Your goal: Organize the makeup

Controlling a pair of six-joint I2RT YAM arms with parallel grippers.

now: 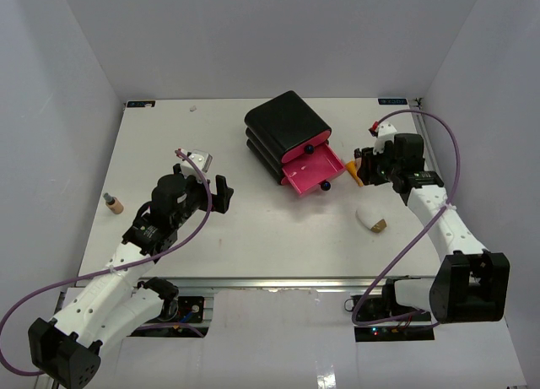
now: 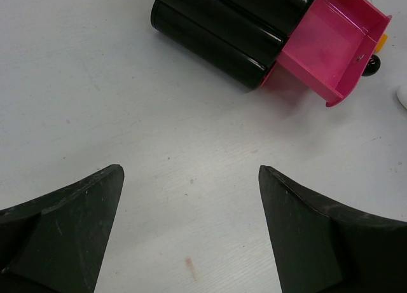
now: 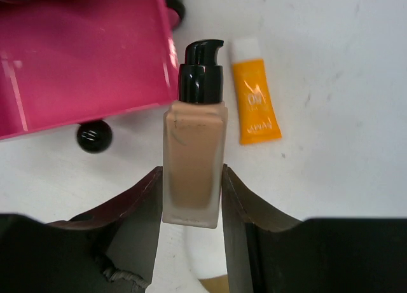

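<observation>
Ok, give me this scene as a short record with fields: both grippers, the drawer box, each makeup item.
left gripper: open, empty, above white table
right gripper: shut on square tan bottle with black pump cap
black box with pink drawers: one drawer pulled out, nothing visible inside
orange tube with white cap: lying on table beside held bottle
white oval tube with tan end: on table, right side
small tan bottle with dark cap: table's far left

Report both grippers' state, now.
Left gripper: open, holding nothing.
Right gripper: closed on the tan bottle.
</observation>
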